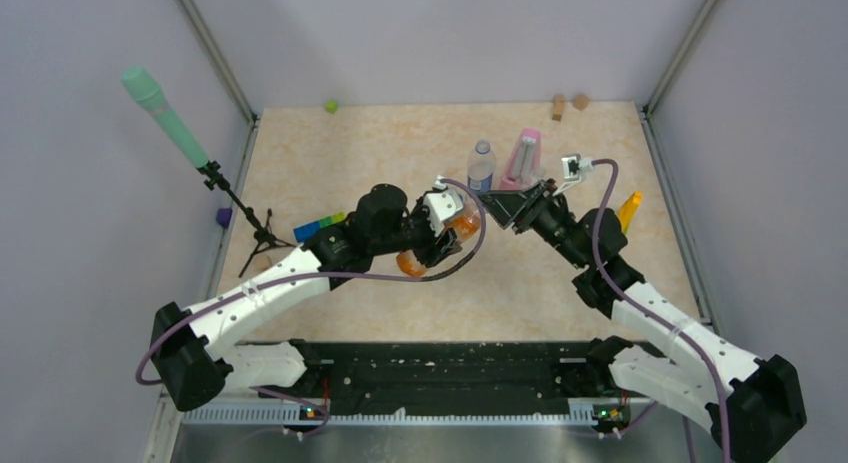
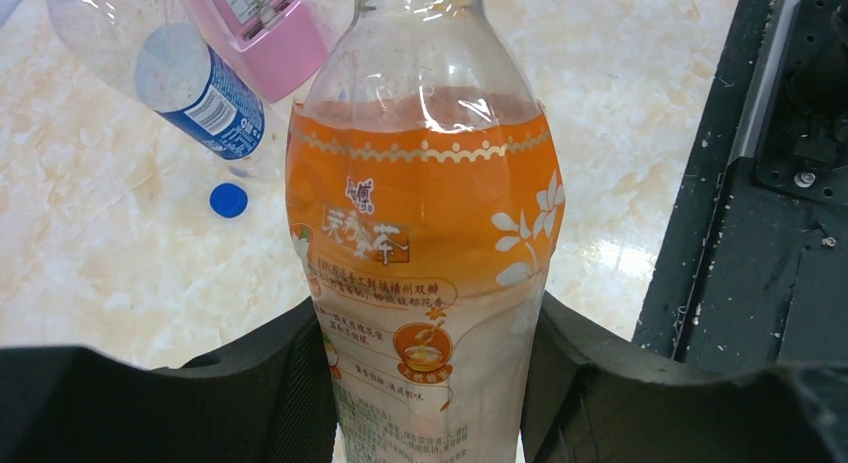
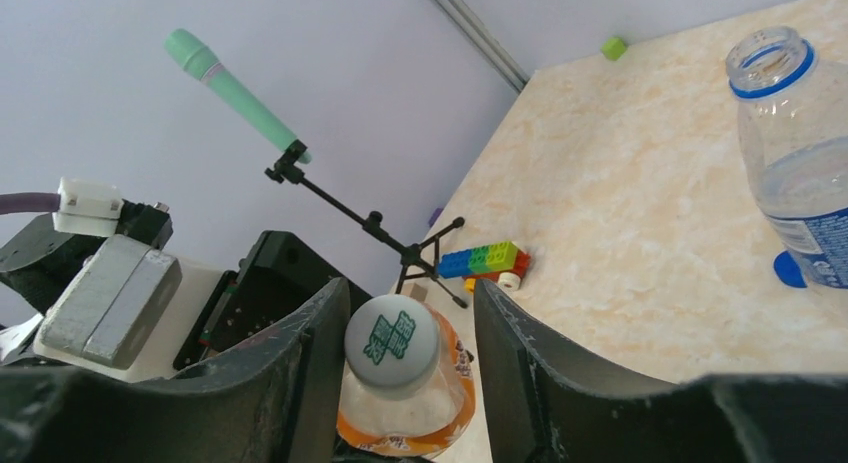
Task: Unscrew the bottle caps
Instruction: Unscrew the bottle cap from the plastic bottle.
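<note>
- Orange bottle (image 2: 425, 233): clamped between both fingers of the left gripper (image 2: 428, 318). The pads press on its label and its neck runs out past the fingertips.
- White cap (image 3: 392, 343), green logo, still on that bottle. It sits between the fingers of the right gripper (image 3: 410, 293), just short of their tips.
- Right fingers stand apart. There is a clear gap on one side of the cap; on the other side I cannot tell whether they touch.
- Blue-label bottle (image 2: 170, 73): beyond the left fingertips, off to one side, mouth open.
- Blue cap (image 2: 228, 199): flat on the table, beside that bottle's base.
- Pink metronome (image 2: 265, 33): next to the blue-label bottle.
- Table (image 1: 330, 163): beige, marbled.
- Walls (image 1: 420, 33): pale grey.
- Green microphone (image 3: 235, 93) on a tripod stand, with toy bricks (image 3: 485, 258) by its feet.
</note>
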